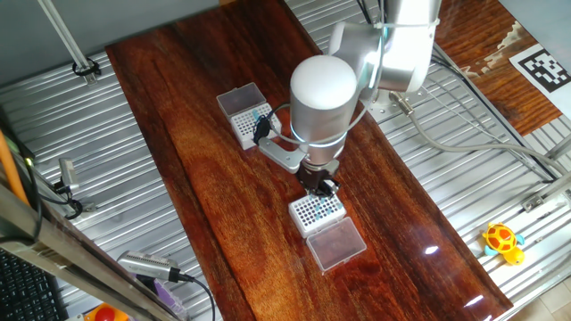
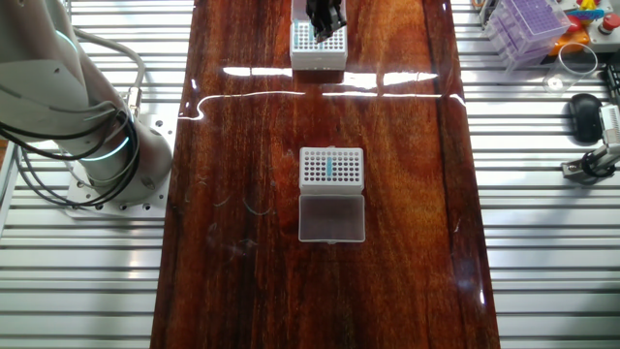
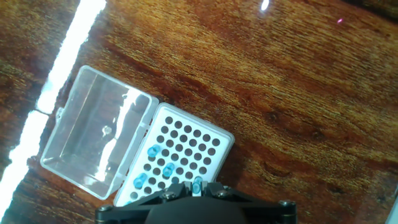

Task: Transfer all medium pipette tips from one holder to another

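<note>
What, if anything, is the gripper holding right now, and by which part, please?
Most likely one blue tip, pinched near its upper end between the fingers of the gripper, just over the white rack. The fingers hide the contact itself, so this is not certain.

We see a glossy reddish-brown wooden worktop (image 2: pixel 252 242) with dark streaked grain and white glare bands. On it sit two white plastic racks with dark hole grids, one (image 2: pixel 331 167) showing a teal column of slim teal-blue plastic tips (image 2: pixel 329 167), the other (image 3: pixel 183 158) speckled with teal. Their hinged lids (image 3: pixel 96 140) are clear. The tool (image 3: pixel 198 198) is black, and the arm's shell (image 1: pixel 323 89) white.
</note>
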